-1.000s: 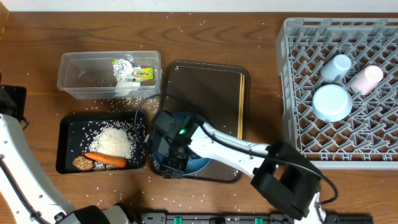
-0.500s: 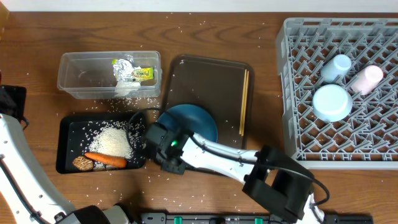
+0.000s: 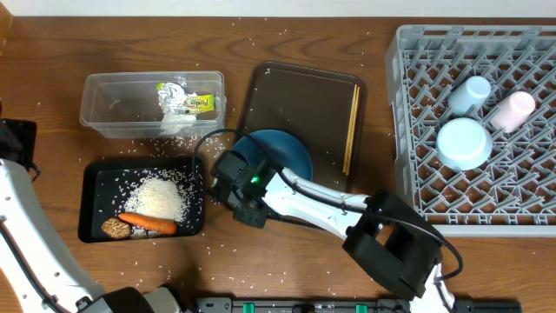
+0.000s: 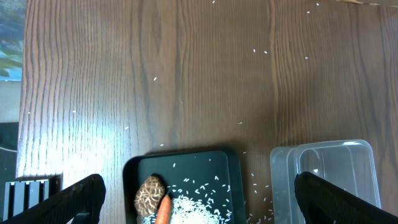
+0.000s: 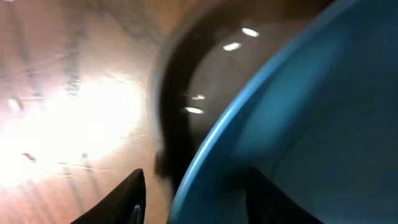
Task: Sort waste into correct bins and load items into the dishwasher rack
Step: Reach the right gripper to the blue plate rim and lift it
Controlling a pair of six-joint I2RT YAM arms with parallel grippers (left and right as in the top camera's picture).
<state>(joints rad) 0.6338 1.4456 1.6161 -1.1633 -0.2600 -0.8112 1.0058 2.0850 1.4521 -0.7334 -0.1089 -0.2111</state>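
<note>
The dark wooden table [image 3: 295,43] carried a brown serving tray [image 3: 300,109] near its middle. Left of that tray sat a clear tub [image 3: 152,76] and, further forward, a black tray [image 3: 87,204]. To the serving tray's right stood the grey rack [image 3: 486,187]. Loose rice grains [image 3: 176,141] lay scattered on the wood left of the serving tray.

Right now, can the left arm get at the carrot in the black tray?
Probably yes. The carrot lies uncovered in the black tray, ahead of the open left claw with nothing between. The right claw is at the blue plate, beside the tray, not over it.
</note>
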